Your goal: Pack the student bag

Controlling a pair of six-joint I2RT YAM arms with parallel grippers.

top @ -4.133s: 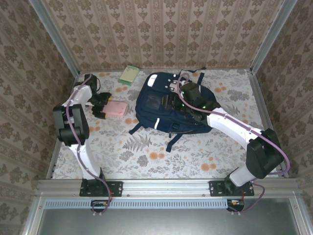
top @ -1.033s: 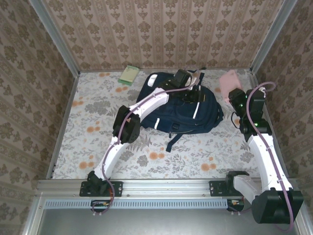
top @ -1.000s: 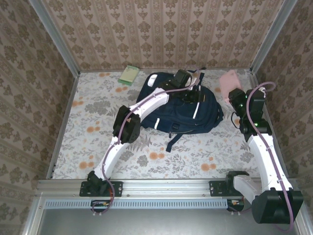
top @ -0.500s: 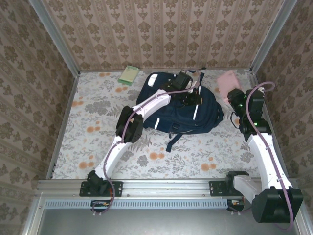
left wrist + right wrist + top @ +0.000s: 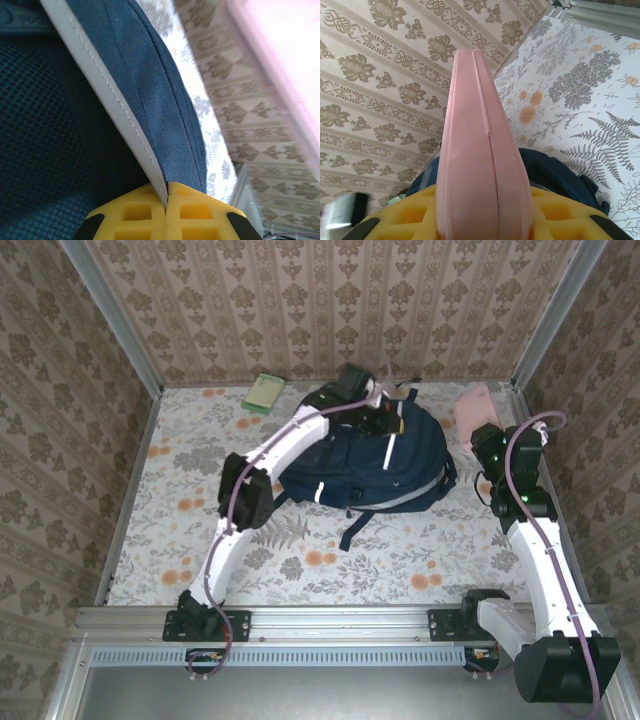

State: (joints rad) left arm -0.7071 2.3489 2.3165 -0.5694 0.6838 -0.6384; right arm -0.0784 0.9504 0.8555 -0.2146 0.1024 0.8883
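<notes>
Where the left arm reaches across to the upper centre of the top view, the left gripper (image 5: 378, 420) is seen clenched on the top edge of the student bag (image 5: 370, 465). In the left wrist view this is confirmed: the yellow fingers (image 5: 135, 212) are pressed together at bottom centre, with a white-trimmed navy flap (image 5: 150, 100) pinched between them. Dark blue mesh lining (image 5: 50, 140) is seen left of the flap. A pink blur is seen at upper right of that frame; what it is cannot be told.

The bag is placed centre-right on the floral table (image 5: 150, 500), toward the far wall, with its top edge pulled up at the gripper. Dark straps (image 5: 352, 530) are trailed toward lower centre. A green book (image 5: 264, 392) is laid flat at upper left of the bag, apart from it.

The right gripper (image 5: 486, 437) is positioned at upper right of the top view, just beside the bag's right side. A pink book (image 5: 472, 405) is grasped in it and held off the table, tilted toward the far corner. In the right wrist view the pink book (image 5: 475, 125) is seen edge-on, gripped between the yellow fingers (image 5: 410, 215) at frame bottom, with the navy bag (image 5: 555, 172) visible behind it at lower centre.
</notes>
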